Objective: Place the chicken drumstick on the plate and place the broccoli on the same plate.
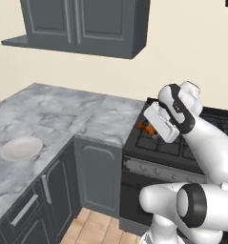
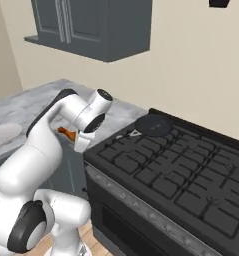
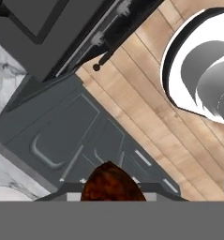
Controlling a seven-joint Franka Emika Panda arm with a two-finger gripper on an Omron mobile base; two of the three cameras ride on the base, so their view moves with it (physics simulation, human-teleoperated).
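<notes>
The chicken drumstick [image 1: 146,128] is held clamped in the jaws of the gripper [image 1: 151,129], raised in front of the cabinets left of the stove [image 2: 181,175], so that it can be carried left to the plate [image 1: 21,148] on the counter [image 1: 63,116].

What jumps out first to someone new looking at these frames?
The white arm folded high in front of the cabinets left of the stove, its pincer shut on the orange-brown chicken drumstick, held in the air. Next, the pale plate alone on the marble counter, well off to the left of the stove. The hand view looks down past the drumstick at grey cabinet doors and wooden floor.
</notes>
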